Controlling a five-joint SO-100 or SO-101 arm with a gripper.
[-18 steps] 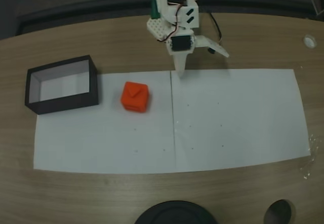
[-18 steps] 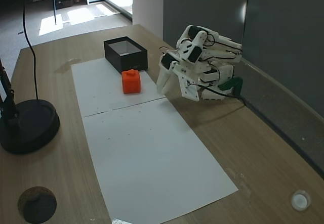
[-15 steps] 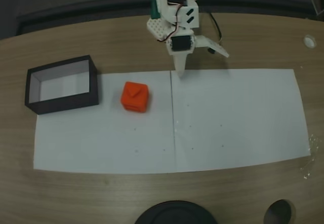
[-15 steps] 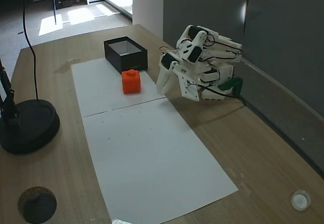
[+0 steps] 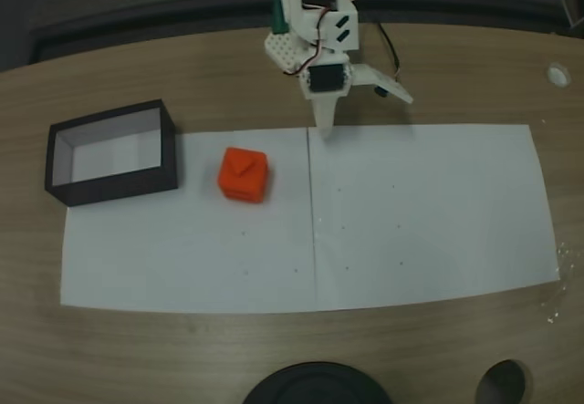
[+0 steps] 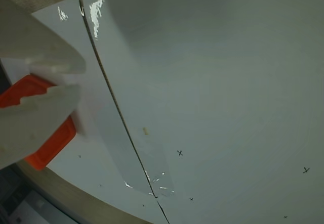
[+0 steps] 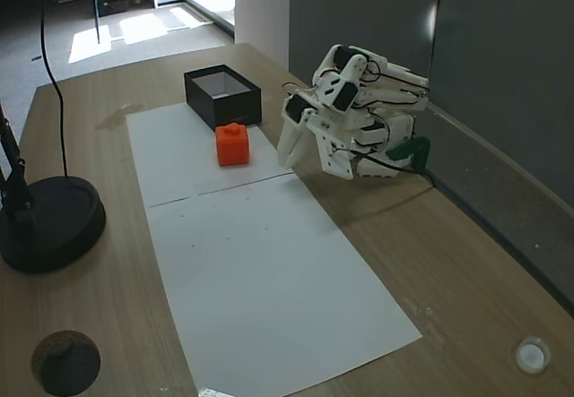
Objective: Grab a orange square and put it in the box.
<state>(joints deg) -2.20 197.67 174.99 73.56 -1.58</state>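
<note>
In a fixed view the orange square (image 5: 243,175) sits left of centre on white paper (image 5: 429,212), apart from the box (image 5: 113,152) at left. The gripper (image 5: 360,112), top centre, is shut and empty.

In the wrist view a blurred finger (image 6: 30,120) partly hides the square at the left edge.

In another fixed view the paper's lower half lies bare.

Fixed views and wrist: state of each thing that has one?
orange square: upright on the white paper, ungrasped, beside the box.
box: open-topped, nothing inside.
gripper: shut, fingertips down near the paper's far edge, holding nothing.
white paper: flat on the table.
</note>
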